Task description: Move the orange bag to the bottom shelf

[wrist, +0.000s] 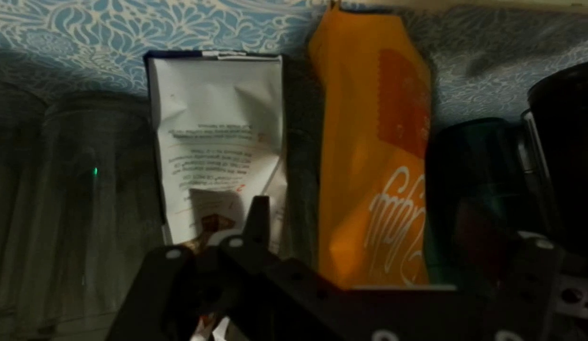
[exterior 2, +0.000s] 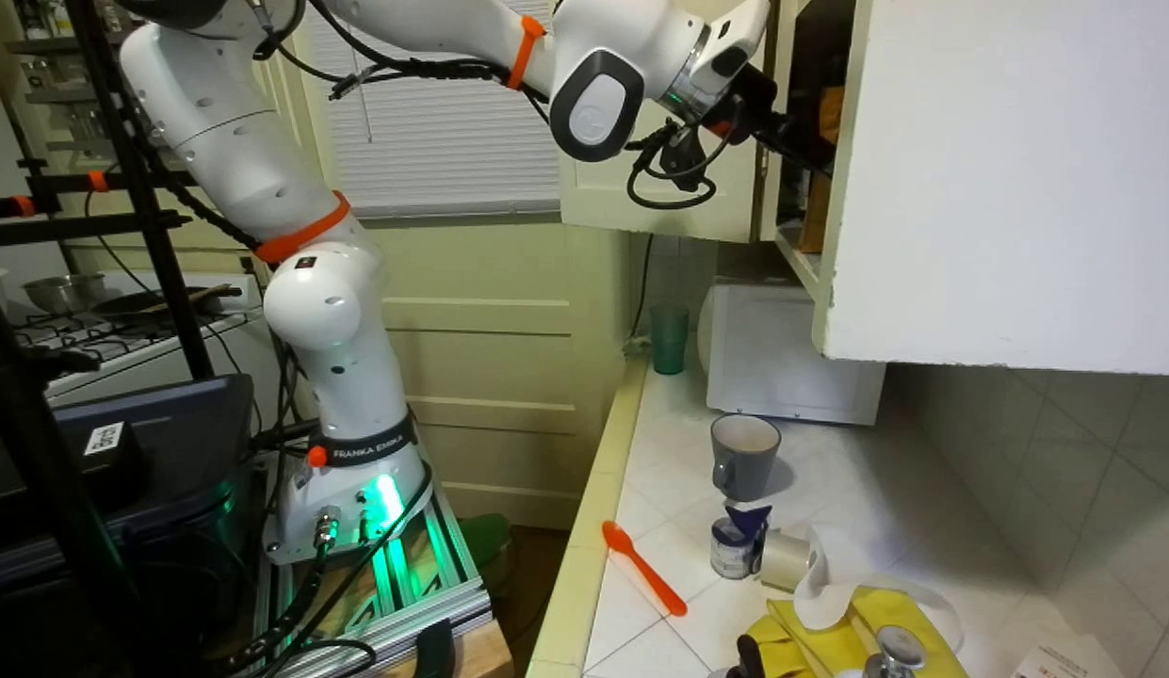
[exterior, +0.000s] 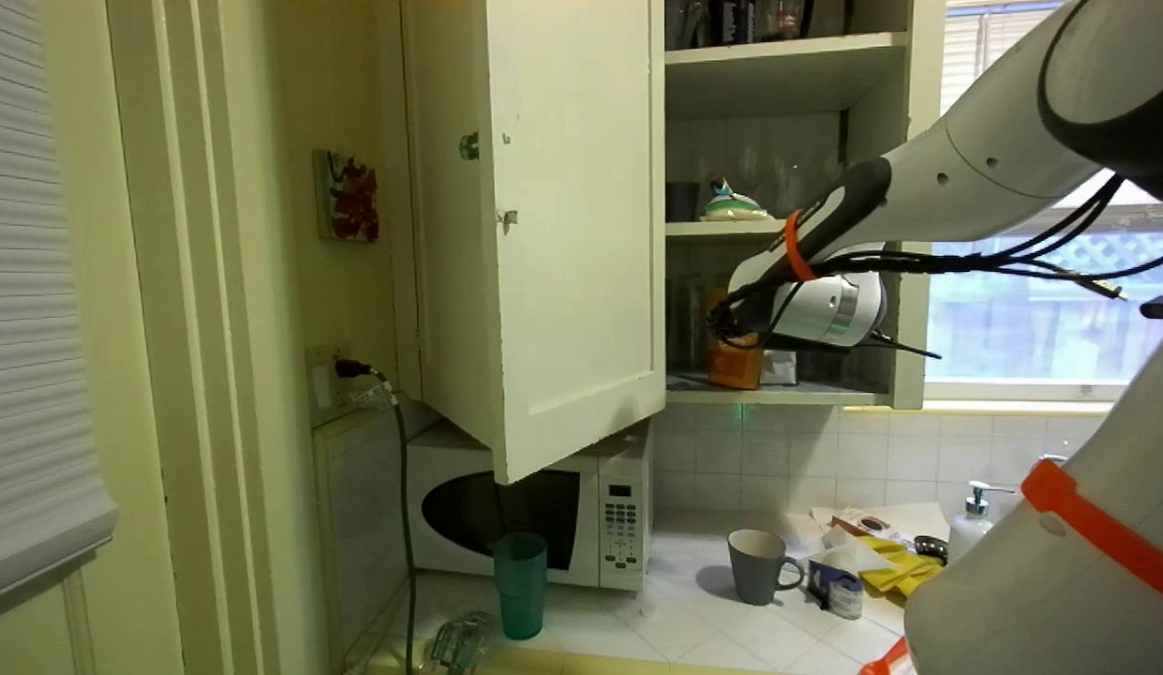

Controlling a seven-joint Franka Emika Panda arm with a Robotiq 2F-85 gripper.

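Glass tumblers [wrist: 104, 203] are standing in dim light at the left of the wrist view, which is presenting everything upside down. Next, a white packet [wrist: 218, 142] is standing upright; one side of the jaws is overlapping its edge in this view. Continuing right, the orange bag [wrist: 374, 147] is standing on the bottom shelf [exterior: 806, 398], its long axis running upright. The jaws are standing spread wide, one side to each side of the bag, and are not gripping it. The placing step is appearing complete. The coming move, probably a straight retreat, is turning on this relation: the bag is occupying the gap, so any sideways drift is risking a knock to the bag or the packet. Dark containers [wrist: 571, 132] are ending the row at the right, their shapes merging into shadow.

The jaws are covering the bag's upper end in the wrist view, and its depth between them is not showing clearly. In an exterior view, the arm [exterior: 965, 178] is covering part of the bag. In an exterior view, a white cupboard panel [exterior 2: 1008, 179] is cutting off the tips of the jaws.
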